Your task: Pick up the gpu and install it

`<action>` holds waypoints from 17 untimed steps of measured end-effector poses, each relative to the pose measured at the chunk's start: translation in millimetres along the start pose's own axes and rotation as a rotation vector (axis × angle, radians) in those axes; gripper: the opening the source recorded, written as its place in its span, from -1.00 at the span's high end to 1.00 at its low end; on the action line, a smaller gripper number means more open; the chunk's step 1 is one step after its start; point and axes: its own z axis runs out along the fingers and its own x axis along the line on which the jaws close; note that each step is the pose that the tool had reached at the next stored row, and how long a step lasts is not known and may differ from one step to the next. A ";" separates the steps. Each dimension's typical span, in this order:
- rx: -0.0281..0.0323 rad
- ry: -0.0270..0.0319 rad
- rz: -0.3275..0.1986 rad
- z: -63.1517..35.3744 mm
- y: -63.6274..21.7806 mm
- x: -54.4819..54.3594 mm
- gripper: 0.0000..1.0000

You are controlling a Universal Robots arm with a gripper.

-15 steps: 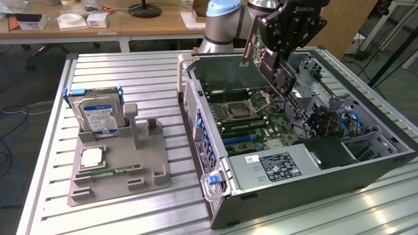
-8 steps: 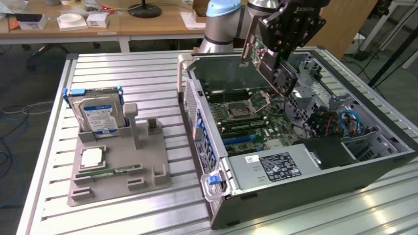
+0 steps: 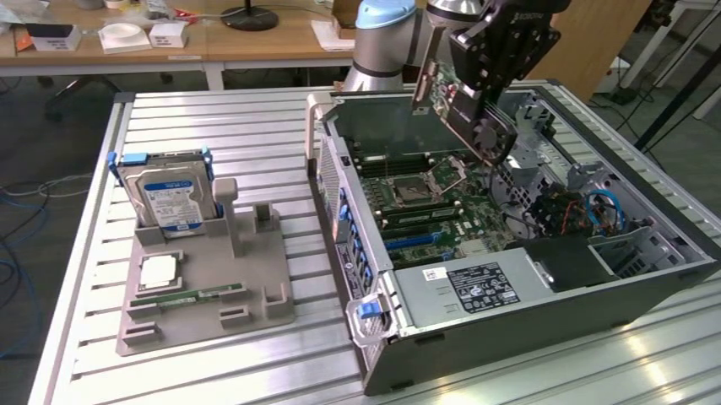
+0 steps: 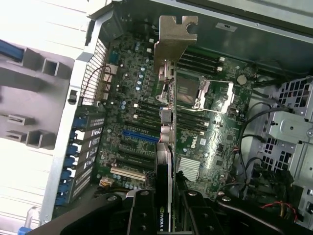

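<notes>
The gpu [image 3: 457, 105] hangs tilted above the open computer case [image 3: 631, 283], over its motherboard [image 3: 434, 207]. My gripper [image 3: 494, 89] is shut on the card's upper edge. In the wrist view the gpu [image 4: 166, 142] appears edge-on, its silver end bracket [image 4: 174, 36] pointing away from the gripper [image 4: 166, 200]. The black fingers [image 4: 139, 213] clamp the card from both sides. Beneath the card lie the motherboard's expansion slots, including a blue one [image 4: 139, 136]. The card is held clear of the board.
At the exterior view's left, a grey holder tray [image 3: 203, 316] carries a silver hard drive [image 3: 171, 198], a processor chip [image 3: 158, 270] and a green memory stick [image 3: 186, 297]. The case walls, the drive cage [image 3: 541, 181] and cables [image 3: 597, 211] surround the board. A desk stands behind.
</notes>
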 end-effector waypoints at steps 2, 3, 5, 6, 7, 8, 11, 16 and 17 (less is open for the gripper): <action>0.0001 0.0007 -0.019 0.0 -0.1 -0.4 0.47; 0.0001 0.0011 -0.028 0.0 -0.2 -0.7 0.47; 0.0002 0.0018 -0.047 0.0 -0.2 -1.1 0.47; 0.0003 0.0022 -0.057 0.1 -0.3 -1.3 0.47; 0.0004 0.0025 -0.067 0.1 -0.3 -1.5 0.47; 0.0004 0.0029 -0.076 0.1 -0.4 -1.7 0.47; 0.0005 0.0040 -0.105 0.1 -0.5 -2.4 0.47; 0.0004 0.0057 -0.152 0.2 -0.8 -3.4 0.47; 0.0004 0.0061 -0.162 0.2 -0.9 -3.7 0.47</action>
